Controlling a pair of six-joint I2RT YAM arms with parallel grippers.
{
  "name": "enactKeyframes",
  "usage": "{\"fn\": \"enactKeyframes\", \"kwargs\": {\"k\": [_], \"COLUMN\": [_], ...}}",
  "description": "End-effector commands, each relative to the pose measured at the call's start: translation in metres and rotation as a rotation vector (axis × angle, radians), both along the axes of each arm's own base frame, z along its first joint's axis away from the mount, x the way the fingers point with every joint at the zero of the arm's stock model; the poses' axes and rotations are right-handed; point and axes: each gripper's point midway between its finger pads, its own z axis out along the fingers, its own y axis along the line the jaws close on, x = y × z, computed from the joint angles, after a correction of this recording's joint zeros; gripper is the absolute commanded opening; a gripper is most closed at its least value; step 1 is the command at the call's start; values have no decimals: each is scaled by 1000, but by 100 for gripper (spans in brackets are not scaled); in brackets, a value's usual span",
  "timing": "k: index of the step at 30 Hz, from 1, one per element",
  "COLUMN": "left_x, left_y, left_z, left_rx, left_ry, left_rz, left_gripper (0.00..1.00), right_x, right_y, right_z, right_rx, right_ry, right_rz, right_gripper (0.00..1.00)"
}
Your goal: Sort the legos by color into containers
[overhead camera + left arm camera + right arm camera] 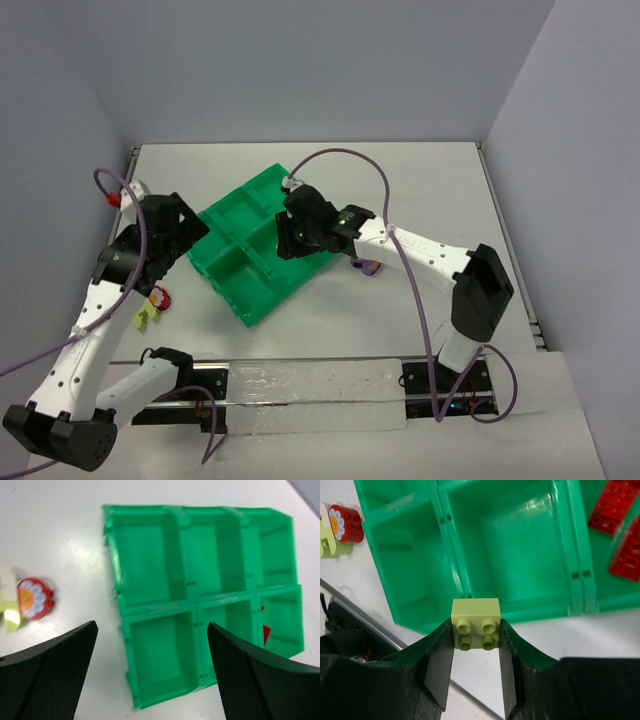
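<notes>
Right claw [475, 628] is clamped on one pale yellow-green lego [475, 612], with its four studs facing the wrist cam. The green tray [451, 540] sits just past it and has six compartments. Two red legos [612, 507] sit in the one up-right of that claw. Left claw [151, 626] gapes wide over the tray, holding nothing. One red flower-print brick [34, 598] lies off to its left.

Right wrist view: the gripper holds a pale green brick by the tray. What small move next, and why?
Probably ease the right gripper forward so its yellow-green brick clears the near wall of the empty compartment ahead, then release. Red bricks occupy the neighbouring compartment, so this one suits.
</notes>
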Motion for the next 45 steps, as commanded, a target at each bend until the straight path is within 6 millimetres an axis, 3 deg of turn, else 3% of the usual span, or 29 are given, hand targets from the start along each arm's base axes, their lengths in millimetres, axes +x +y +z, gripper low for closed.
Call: {"fn": "enactKeyframes", "kwargs": {"k": [1,2,8,12,20,24,28,37,42,45], "left_x": [-42,-45,-62,-61,-56,-64,-63,-41,-39,-37], "left_y": [23,26,46,54,71,92,99,108,143,153], "left_z": [-27,-28,-45,-51,-52,-56,-60,-80,-99,-116], "left_rx": [-37,-41,-7,40,153,252,300,124,3,-23], "left_ry": [124,132,227,285,334,368,403,363,333,372], "left_rz": [162,184,315,359,437,547,580,704,864,939], "left_gripper": [97,96,96,99,99,99,99,98,95,95], "right_x": [23,23,31,35,31,25,17,3,2,1], "right_y": [24,26,38,40,36,17,-3,-38,-51,-53], "right_z": [9,12,-7,-7,25,37,40,47,52,52], "right_rx": [18,24,-2,-9,24,17,8,-33,-54,-62], "right_ry": [-65,-70,-56,-65,-111,-142,-157,-174,-183,-176], "right_rz": [-2,0,3,2,17,-1,-20,-48,-67,-69], "right_gripper": [24,26,62,79,81,81,82,82,82,82]}}
